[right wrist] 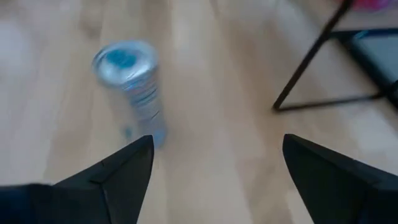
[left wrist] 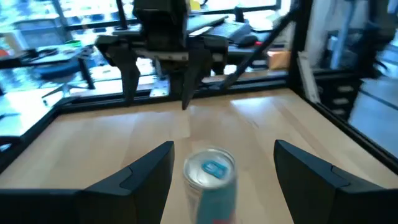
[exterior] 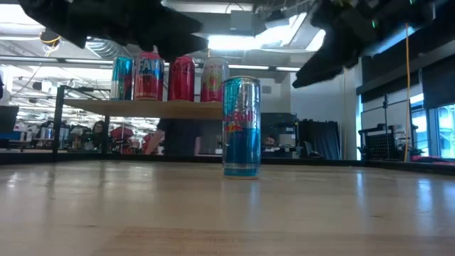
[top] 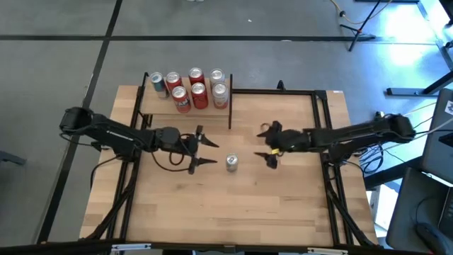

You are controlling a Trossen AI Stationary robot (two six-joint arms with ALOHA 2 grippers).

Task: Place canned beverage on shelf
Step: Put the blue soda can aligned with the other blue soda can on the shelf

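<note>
Fingers [left wrist: 143,171] spread, can [top: 231,163] upright between grippers

One can [top: 231,163] stands upright on the tabletop [top: 233,212] between the two grippers, apart from both, with seven cans [top: 192,91] on the shelf [top: 159,105] behind.

Little legible. On the red can [exterior: 148,75] standing on the shelf [exterior: 142,109], large white letters reading "FA" near its top, the rest of the word turned out of sight. On the tall blue-and-silver can [exterior: 242,128] standing alone on the tabletop [exterior: 227,213], red lettering across the middle, too blurred to read. On the pink-and-white can [exterior: 213,80] on the shelf, printed artwork but no letters clear enough to make out. From above and from both wrists, can lids and sides only, nothing readable.
</note>
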